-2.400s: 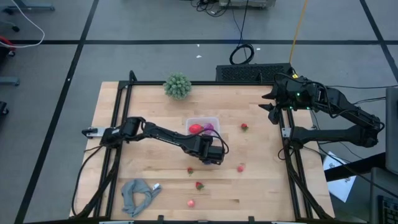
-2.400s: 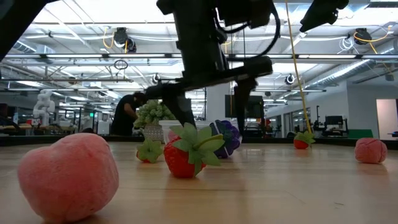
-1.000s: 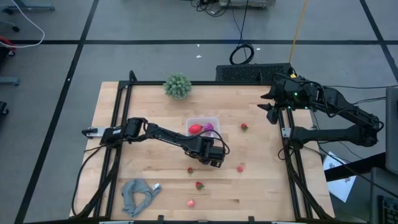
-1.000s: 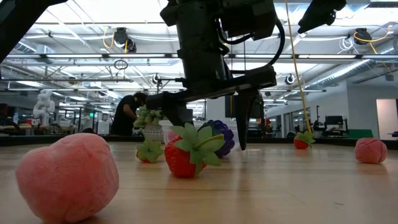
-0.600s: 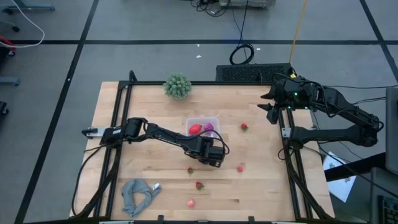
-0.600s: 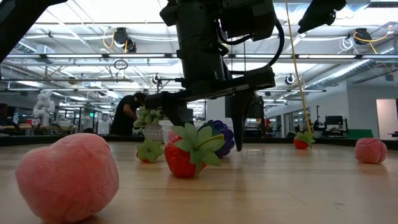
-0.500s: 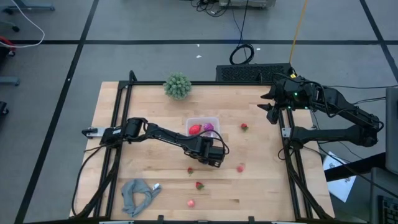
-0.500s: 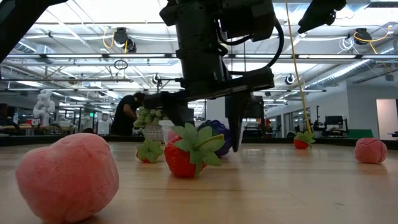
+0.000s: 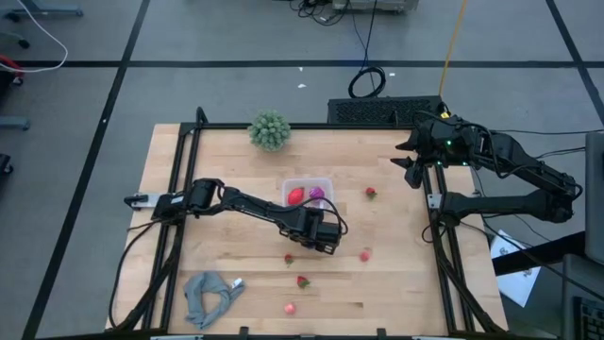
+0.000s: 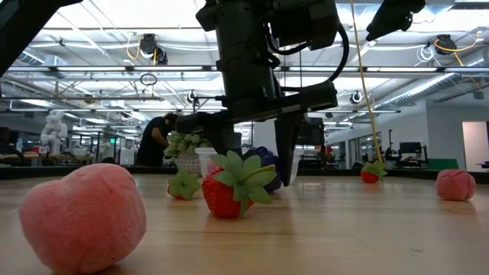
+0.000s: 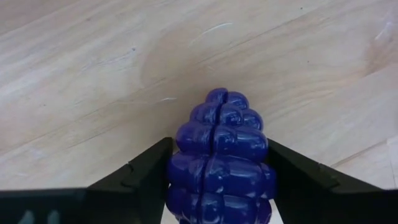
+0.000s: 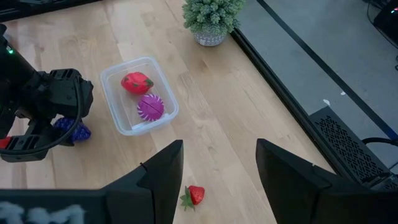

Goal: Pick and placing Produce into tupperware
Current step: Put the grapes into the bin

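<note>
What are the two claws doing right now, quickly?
Left gripper: fingers against both sides of the purple grapes on the table.
Right gripper: open, empty, up by the table's far right corner.

grapes (image 11: 221, 155): dark purple | tupperware (image 12: 118, 74): clear | strawberry (image 12: 195, 195): red | ball (image 12: 211, 14): purple

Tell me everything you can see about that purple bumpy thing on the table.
It is a toy bunch of grapes: dark purple, glossy like plastic, knobbly, with a seam down its middle. It lies on the wooden table beside the clear tupperware, between the left tool's two fingers, which stand right against its sides.
</note>
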Controlling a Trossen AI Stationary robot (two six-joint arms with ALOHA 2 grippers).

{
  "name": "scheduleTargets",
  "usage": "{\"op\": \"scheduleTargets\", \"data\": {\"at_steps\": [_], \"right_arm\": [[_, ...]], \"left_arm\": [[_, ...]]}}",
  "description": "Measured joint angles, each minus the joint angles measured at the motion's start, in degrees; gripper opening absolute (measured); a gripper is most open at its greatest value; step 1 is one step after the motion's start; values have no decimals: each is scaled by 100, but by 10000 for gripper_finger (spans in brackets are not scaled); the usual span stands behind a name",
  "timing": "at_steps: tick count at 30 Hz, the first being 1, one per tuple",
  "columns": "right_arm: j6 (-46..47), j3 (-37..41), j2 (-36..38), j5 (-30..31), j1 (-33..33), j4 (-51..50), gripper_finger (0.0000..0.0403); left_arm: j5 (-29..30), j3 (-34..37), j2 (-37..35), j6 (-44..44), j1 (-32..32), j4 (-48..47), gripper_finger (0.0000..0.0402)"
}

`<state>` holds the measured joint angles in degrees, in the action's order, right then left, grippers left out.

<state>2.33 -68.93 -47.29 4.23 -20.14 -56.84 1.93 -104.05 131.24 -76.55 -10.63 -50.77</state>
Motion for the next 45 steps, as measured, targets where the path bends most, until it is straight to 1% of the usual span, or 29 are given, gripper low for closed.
{"op": "scheduleTargets", "data": {"at_steps": [11,26,30,37,43,45], "right_arm": [[0,0,0,0,0,-2,193],[0,0,2,0,0,-2,193],[0,0,2,0,0,-2,193],[0,0,2,0,-2,-2,193],[0,0,2,1,-2,-1,193],[0,0,2,0,-2,0,193]], "left_arm": [[-82,2,-92,-31,-78,175,241],[-76,0,-104,86,-133,142,241],[-32,-32,-284,105,-133,128,241],[486,-38,-967,418,-56,58,241],[1161,-42,-1619,1081,323,-104,241],[1262,-42,-1807,1304,506,-160,241]]}}
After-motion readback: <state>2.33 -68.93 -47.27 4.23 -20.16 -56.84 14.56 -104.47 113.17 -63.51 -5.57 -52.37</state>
